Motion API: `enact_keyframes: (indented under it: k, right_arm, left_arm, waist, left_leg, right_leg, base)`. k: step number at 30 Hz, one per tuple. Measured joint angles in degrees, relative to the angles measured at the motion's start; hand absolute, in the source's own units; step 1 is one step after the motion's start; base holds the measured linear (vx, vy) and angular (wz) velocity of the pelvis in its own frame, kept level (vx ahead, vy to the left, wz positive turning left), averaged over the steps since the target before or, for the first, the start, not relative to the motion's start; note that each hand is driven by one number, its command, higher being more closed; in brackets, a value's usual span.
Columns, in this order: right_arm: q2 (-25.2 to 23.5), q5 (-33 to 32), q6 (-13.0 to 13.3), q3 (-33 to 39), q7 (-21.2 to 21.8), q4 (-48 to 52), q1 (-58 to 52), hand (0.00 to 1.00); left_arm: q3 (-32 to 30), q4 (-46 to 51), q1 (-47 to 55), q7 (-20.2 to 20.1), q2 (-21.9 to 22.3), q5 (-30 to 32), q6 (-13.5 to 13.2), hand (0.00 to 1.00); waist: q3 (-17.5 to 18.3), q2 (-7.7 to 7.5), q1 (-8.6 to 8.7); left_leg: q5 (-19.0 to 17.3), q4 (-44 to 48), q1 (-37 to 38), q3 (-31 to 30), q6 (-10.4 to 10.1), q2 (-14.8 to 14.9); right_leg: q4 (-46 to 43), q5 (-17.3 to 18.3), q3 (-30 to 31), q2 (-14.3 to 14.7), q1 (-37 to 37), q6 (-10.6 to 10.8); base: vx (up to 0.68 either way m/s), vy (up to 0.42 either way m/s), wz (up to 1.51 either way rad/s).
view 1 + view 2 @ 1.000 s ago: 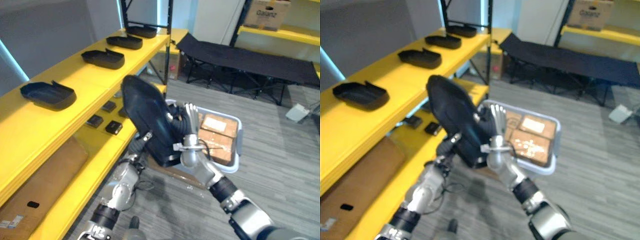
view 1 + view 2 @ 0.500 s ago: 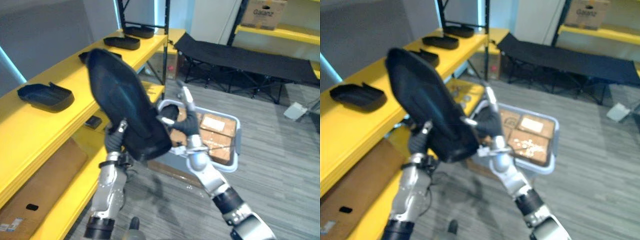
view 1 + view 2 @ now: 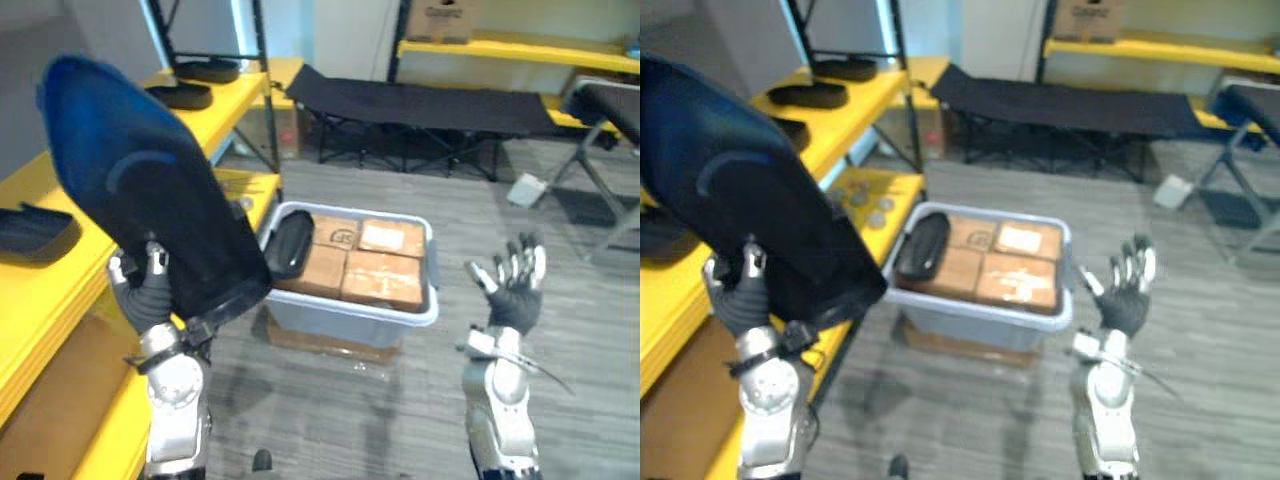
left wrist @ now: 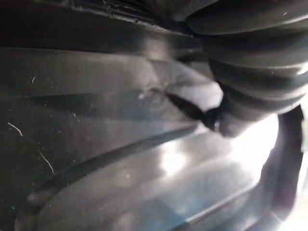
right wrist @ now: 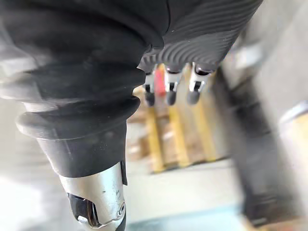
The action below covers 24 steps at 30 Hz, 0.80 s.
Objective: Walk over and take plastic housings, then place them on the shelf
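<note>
At the far left we see the yellow shelf [image 3: 45, 285], with a near housing [image 3: 28, 230] lying on its top board, a second shelf housing [image 3: 180, 96] farther back and a third shelf housing [image 3: 207, 70] beyond that. Just right of the near one, our left hand [image 3: 148, 295] is raised in front of the shelf, its fingers curled round the lower edge of the large black plastic housing [image 3: 150, 190]. This piece stands up tilted, its rounded top leaning toward the shelf and its lower corner reaching out toward the bin. In the left wrist view its dark moulded surface lies right against the hand. Next comes the grey bin [image 3: 400, 312] on the floor, packed with brown cardboard boxes [image 3: 375, 278], and a small black housing [image 3: 291, 243] leans at its left end. Behind the bin a black cot [image 3: 430, 103] stands in front of a far yellow shelf [image 3: 520, 48] that carries a cardboard carton [image 3: 442, 17]. Right of the bin and well apart from it, our right hand [image 3: 512, 290] is held up with its fingers spread and straight, holding nothing. The right wrist view shows its fingers [image 5: 169, 89] extended. Farther back on the right, a small white object [image 3: 525, 188] lies on the floor.
</note>
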State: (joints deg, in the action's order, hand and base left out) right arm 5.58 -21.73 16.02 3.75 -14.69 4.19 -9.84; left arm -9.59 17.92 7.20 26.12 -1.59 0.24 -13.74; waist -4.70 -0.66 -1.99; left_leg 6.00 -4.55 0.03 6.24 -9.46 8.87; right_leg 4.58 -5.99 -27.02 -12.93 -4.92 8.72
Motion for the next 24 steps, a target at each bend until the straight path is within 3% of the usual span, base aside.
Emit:
enact_keyframes:
  k: [4,8,13,19,22,24]
  right_arm:
    - [-1.58,-2.25,0.19,0.43,6.89,-3.2,-0.73,0.0]
    - [-1.81,-1.65,2.18,-2.12,11.08,-4.06,0.32,0.0]
    - [-1.83,4.2,2.88,-9.65,10.56,-9.71,6.49,0.0]
    - [-1.81,12.14,1.66,-18.21,7.09,-12.55,11.14,0.0]
    - [-1.75,12.68,0.87,-18.55,5.35,-12.75,11.54,0.0]
    - [-1.66,11.78,0.0,-18.42,4.65,-12.71,11.54,0.0]
  left_arm:
    - [-0.95,0.68,2.78,-1.65,1.31,-5.55,-0.9,1.0]
    - [-3.08,4.93,6.01,-1.3,2.33,-5.91,-1.41,1.0]
    - [-12.36,8.11,8.71,2.51,2.4,-4.24,-2.89,1.0]
    - [-21.65,9.23,14.88,2.4,4.95,-6.77,-5.2,1.0]
    - [-23.66,9.23,16.41,1.71,6.39,-9.02,-6.35,1.0]
    - [-24.13,9.23,16.58,1.66,7.07,-9.36,-6.75,1.0]
  waist:
    - [0.23,0.37,-0.19]
    - [0.28,0.49,-0.95]
    - [0.76,1.2,-5.19]
    - [1.49,0.57,-11.55]
    - [1.34,-0.17,-12.89]
    - [1.38,-0.43,-12.9]
  left_leg:
    - [-0.28,0.0,-0.07,-0.11,0.04,-0.07]
    - [-0.29,0.0,-0.41,-2.97,0.07,-0.56]
    - [-0.11,1.13,-3.28,-9.15,0.12,-1.59]
    - [0.53,1.17,-5.25,-17.34,0.14,-3.85]
    - [0.58,1.21,-5.31,-18.88,0.12,-4.17]
    - [0.58,1.23,-5.18,-19.06,0.12,-4.21]
  right_leg:
    - [-0.01,-0.27,-0.2,-0.08,-0.23,0.47]
    - [-0.01,0.32,-3.32,-0.27,-2.22,0.88]
    - [-0.02,1.22,-9.49,-0.14,-4.39,1.26]
    - [-1.55,3.59,-18.04,-0.48,-8.22,1.98]
    - [-3.01,4.86,-19.43,-0.78,-8.83,2.03]
    - [-3.75,5.35,-19.61,-1.03,-8.89,2.06]
  base:
    - [0.02,-0.006,0.01]
    - [-0.01,-0.012,0.35]
    - [-0.03,-0.024,0.65]
    - [0.0,-0.021,0.68]
    - [-0.01,0.003,0.34]
    - [-0.02,0.007,0.08]
